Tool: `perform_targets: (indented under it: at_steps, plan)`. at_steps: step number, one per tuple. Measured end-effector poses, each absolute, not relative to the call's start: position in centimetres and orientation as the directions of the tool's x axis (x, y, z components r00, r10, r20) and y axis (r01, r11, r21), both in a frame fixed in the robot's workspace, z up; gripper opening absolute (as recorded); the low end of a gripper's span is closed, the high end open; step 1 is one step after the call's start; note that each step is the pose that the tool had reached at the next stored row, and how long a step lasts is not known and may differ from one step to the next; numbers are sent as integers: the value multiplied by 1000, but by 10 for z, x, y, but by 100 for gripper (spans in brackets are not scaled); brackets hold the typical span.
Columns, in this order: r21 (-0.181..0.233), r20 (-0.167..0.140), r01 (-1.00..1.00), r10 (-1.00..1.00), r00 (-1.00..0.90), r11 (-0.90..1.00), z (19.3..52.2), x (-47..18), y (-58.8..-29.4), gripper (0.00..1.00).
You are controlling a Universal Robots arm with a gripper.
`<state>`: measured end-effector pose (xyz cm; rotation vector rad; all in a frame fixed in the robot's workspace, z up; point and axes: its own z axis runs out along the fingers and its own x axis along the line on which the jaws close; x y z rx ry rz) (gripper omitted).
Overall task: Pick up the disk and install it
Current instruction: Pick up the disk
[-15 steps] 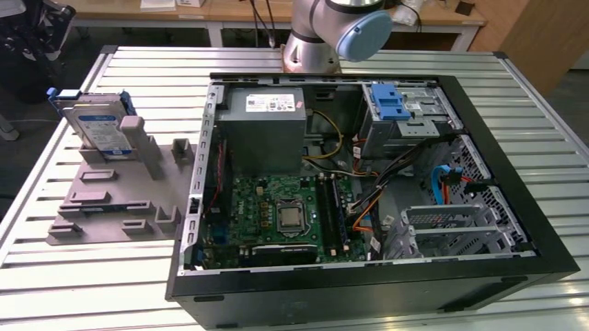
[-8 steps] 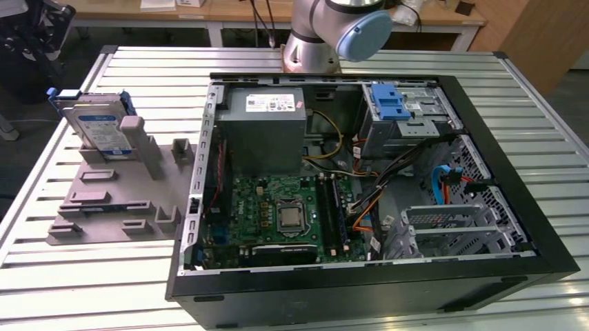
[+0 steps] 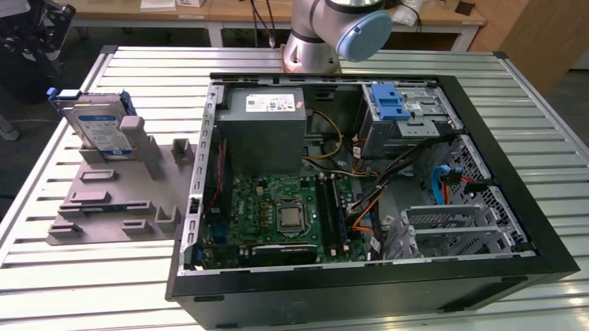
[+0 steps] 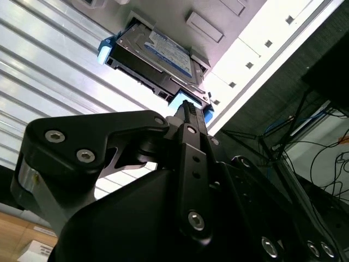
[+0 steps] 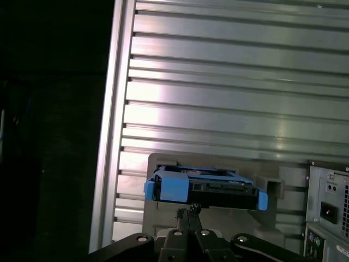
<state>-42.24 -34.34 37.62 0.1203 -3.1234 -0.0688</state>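
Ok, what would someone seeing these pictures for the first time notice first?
The open computer case takes up much of the slatted table, its green motherboard exposed. At the exterior view's left, the disk stands upright in a grey fixture, with a blue carrier around it. In the first wrist view the gripper, jaws closed and empty, points at that disk.
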Motion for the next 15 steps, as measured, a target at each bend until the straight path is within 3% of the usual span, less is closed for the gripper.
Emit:
perform_targets:
  at_steps: [15]
  plan:
    - [45, 13, -136, -137, -990, 990, 376, -423, -343, 11]
